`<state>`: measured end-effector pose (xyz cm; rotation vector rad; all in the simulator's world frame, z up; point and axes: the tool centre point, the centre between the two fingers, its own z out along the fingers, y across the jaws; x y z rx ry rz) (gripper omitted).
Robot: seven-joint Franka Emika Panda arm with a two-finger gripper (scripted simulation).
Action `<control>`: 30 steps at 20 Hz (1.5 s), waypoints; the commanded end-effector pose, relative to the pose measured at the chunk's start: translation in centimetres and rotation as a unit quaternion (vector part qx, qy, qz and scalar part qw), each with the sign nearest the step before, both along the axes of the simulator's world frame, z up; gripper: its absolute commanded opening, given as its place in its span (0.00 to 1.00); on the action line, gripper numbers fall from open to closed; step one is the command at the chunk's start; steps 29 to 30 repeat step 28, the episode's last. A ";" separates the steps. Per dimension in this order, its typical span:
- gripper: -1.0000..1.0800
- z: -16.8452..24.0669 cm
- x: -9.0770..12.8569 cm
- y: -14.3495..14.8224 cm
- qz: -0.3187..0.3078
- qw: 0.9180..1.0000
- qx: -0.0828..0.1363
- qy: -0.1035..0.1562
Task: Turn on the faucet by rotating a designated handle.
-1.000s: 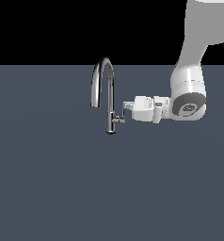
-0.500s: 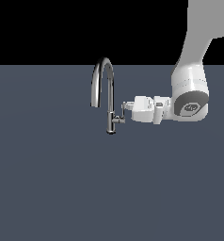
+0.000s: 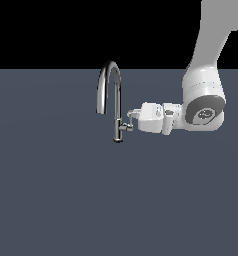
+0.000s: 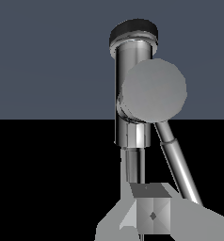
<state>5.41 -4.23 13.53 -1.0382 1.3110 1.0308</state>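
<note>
Reaching from the side, the gripper (image 3: 131,118) is held against the handle (image 3: 127,127) of the faucet (image 3: 112,95); whether the jaws are apart cannot be told, and turning seems left.

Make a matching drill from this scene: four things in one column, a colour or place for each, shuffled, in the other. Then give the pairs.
Things
1. faucet
2. handle
3. pincer
4. ground

Descriptions
A. flat slate-blue surface
B. white, reaching in from the exterior view's right
C. tall chrome arch
D. short chrome stub low on the post

Pairs: 1-C, 2-D, 3-B, 4-A
</note>
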 end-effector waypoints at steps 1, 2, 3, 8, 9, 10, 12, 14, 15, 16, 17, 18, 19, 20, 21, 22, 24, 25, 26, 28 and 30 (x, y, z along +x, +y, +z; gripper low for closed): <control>0.00 0.5 -0.7 -0.2 0.001 1.000 0.001 0.000; 0.00 0.1 -0.2 0.2 0.002 1.000 0.001 0.000; 0.00 0.0 -0.5 0.2 0.002 1.000 0.001 0.000; 0.00 -0.8 -2.3 0.5 0.002 1.000 0.001 0.000; 0.00 -1.0 -2.7 0.5 0.002 1.000 0.001 0.000; 0.00 -1.2 -3.1 0.6 0.002 1.000 0.001 0.000; 0.00 -1.5 -3.9 0.7 0.002 1.000 0.001 0.000; 0.00 -1.9 -4.6 0.8 0.001 1.000 0.001 0.000; 0.00 -2.1 -5.0 0.8 0.001 1.000 0.001 0.000; 0.00 -2.1 -5.0 0.8 0.001 1.000 0.001 0.000; 0.00 -0.7 -3.8 1.4 0.006 1.000 0.002 -0.013; 0.00 -1.4 -4.1 1.4 0.005 1.000 0.002 -0.012; 0.00 -2.1 -4.4 1.3 0.005 1.000 0.002 -0.011; 0.00 -2.8 -4.6 1.3 0.004 1.000 0.001 -0.009; 0.00 -3.4 -4.9 1.3 0.004 1.000 0.001 -0.008; 0.00 -4.1 -5.1 1.2 0.003 1.000 0.001 -0.007; 0.00 -5.4 -5.7 1.2 0.003 1.000 0.001 -0.004; 0.00 -6.1 -5.9 1.2 0.002 1.000 0.001 -0.003; 0.00 -6.7 -6.2 1.1 0.002 1.000 0.001 -0.001; 0.00 -7.3 -6.4 1.1 0.001 1.000 0.001 0.000; 0.00 -7.3 -6.4 1.1 0.001 1.000 0.001 0.000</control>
